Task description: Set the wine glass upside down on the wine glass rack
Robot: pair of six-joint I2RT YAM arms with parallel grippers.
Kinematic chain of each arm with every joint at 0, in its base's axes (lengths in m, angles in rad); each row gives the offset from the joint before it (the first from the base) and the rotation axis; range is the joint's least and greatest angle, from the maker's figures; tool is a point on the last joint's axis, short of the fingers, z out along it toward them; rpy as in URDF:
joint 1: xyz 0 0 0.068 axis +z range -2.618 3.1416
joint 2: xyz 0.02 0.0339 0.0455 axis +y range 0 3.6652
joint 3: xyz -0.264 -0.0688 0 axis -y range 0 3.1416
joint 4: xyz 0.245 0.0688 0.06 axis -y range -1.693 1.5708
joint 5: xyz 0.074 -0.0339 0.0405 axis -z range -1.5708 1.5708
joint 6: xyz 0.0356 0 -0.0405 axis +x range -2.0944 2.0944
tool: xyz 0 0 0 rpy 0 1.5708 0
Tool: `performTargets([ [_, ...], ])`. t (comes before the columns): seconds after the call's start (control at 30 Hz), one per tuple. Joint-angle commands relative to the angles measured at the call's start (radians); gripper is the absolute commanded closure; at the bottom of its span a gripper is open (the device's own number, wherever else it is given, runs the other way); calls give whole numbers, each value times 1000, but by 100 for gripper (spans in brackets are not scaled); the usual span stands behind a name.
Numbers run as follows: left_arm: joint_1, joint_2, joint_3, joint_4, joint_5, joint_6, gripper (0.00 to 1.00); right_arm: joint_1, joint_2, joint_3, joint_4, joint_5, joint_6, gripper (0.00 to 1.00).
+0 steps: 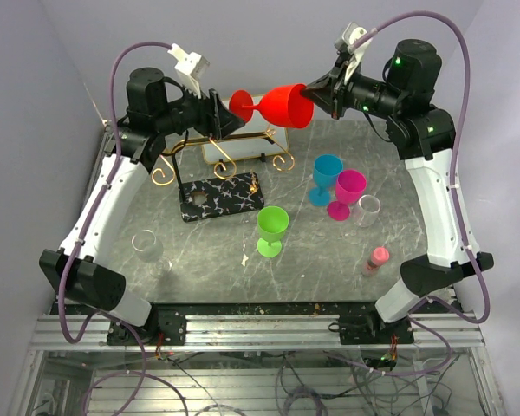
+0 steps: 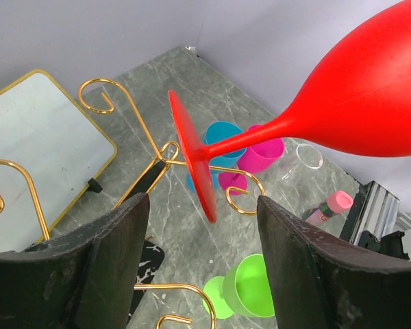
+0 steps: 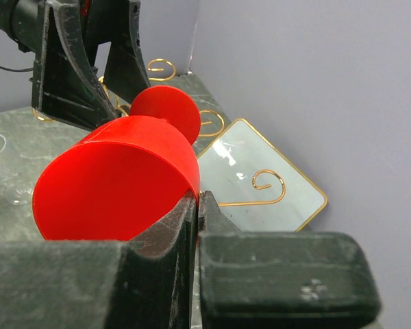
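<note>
Red wine glass (image 1: 277, 106) held sideways in the air over the wine glass rack (image 1: 221, 165), between the two arms.

The right gripper (image 3: 195, 205) is clamped on the bowl's rim, wall pinched between its jaws. The left gripper (image 2: 204, 212) is spread wide, with the glass's foot in the gap and apparently touching neither finger. In the right wrist view the bowl hides the stem. The left wrist view cuts off the bowl's mouth. From above, the left arm covers part of the rack's bar.
</note>
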State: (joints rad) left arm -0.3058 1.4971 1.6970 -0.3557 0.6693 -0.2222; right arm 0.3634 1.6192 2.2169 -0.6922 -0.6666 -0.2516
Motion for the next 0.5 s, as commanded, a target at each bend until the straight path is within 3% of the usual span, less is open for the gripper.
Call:
performTargets([
  [0.0,-13,-4,16,74,-1,-28,31,6,-3,13,47,-23,32,100],
  [0.07,-13,-4,9,78,1,-29,39,6,-5,6,50,-24,31,100],
  [0.47,-13,-6,-28,125,10,-49,60,6,-7,-31,59,-33,26,100],
])
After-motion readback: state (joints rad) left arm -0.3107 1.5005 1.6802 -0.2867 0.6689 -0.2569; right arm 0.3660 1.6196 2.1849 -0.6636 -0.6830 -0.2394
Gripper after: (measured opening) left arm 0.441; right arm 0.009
